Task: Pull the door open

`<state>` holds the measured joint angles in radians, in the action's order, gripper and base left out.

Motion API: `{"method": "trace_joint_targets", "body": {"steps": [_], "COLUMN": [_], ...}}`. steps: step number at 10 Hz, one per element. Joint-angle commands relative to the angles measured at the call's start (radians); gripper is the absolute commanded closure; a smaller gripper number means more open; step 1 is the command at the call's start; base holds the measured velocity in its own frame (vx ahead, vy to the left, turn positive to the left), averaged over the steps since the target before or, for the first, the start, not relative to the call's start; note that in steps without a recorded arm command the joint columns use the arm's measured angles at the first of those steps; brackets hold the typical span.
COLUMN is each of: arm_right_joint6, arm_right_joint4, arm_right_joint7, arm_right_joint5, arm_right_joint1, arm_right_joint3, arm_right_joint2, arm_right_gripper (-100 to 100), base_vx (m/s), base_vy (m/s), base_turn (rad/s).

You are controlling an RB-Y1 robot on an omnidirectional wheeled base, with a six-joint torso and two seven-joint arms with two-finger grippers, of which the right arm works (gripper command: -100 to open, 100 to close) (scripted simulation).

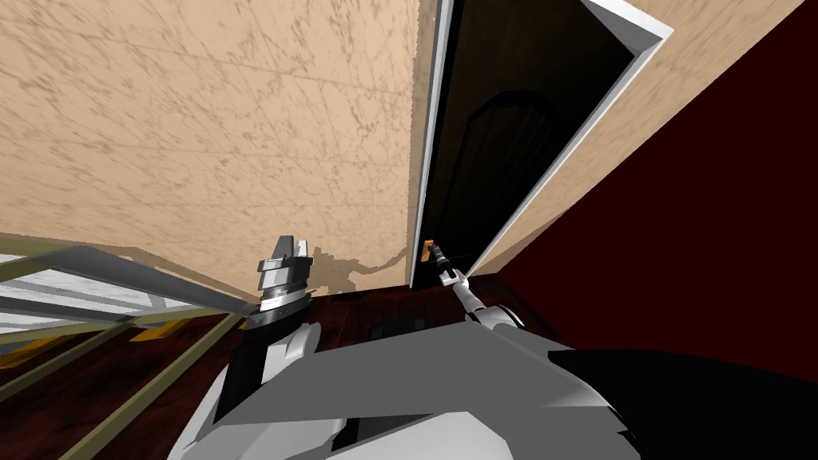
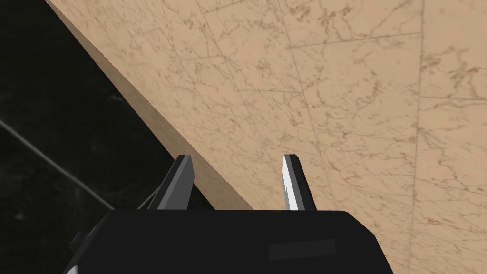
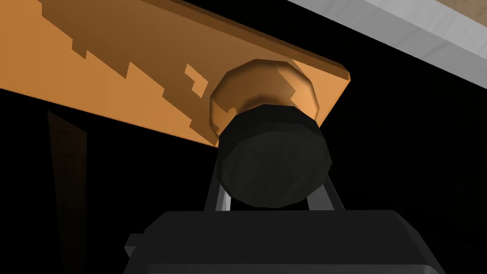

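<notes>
My right gripper [image 3: 273, 197] is clamped on the dark knob [image 3: 273, 157], fingers pressing its sides, just off the orange plate [image 3: 119, 81] on the dark door [image 1: 495, 160]. The grasp looks made, the pull not yet begun. Next I'd draw that hand back along the door's arc without slipping. My left gripper [image 2: 238, 183] hangs by the tan wall [image 2: 356, 95], fingers wide.
</notes>
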<state>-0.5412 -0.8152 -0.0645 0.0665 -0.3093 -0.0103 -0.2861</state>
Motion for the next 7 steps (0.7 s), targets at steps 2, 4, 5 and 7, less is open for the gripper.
{"method": "trace_joint_targets", "body": {"steps": [2, 4, 5, 7], "arm_right_joint6": [0.0, 0.003, 0.003, 0.005], "arm_right_joint4": [0.003, 0.009, 0.009, 0.011], "arm_right_joint7": [0.066, 0.131, 0.149, 0.191], "arm_right_joint5": [-0.045, -0.108, -0.108, -0.14], "arm_right_joint1": [-0.008, -0.013, -0.013, -0.016], "arm_right_joint3": [0.018, 0.03, 0.03, 0.037], "arm_right_joint2": [0.012, 0.01, 0.01, 0.009], "arm_right_gripper": [100, 100, 100, 100], "base_vx": [-0.069, -0.075, -0.06, -0.062], "base_vy": [-0.053, -0.059, -0.053, -0.037], "base_turn": [0.09, 0.145, 0.038, 0.063]}}
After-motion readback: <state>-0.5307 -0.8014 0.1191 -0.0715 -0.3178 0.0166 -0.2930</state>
